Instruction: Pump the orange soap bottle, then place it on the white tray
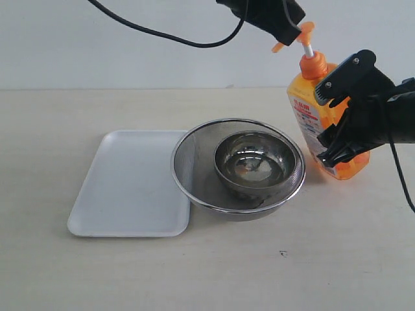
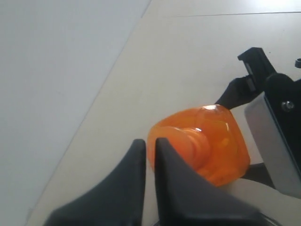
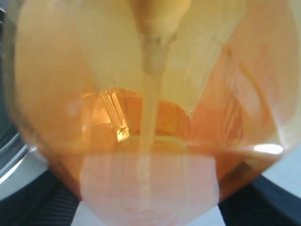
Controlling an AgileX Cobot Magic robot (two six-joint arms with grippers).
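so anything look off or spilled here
No spill shows on the table. The orange soap bottle leans, its top toward the strainer, gripped by the right tool. The strainer's rim overlaps the right edge of the white tray.

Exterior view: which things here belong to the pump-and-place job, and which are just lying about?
Job:
tall translucent orange plastic soap bottle
flat rectangular white tray
left gripper, jaws closed at the pump head
right gripper, clamped on the bottle

Lying about:
round steel mesh strainer
metal bowl inside it
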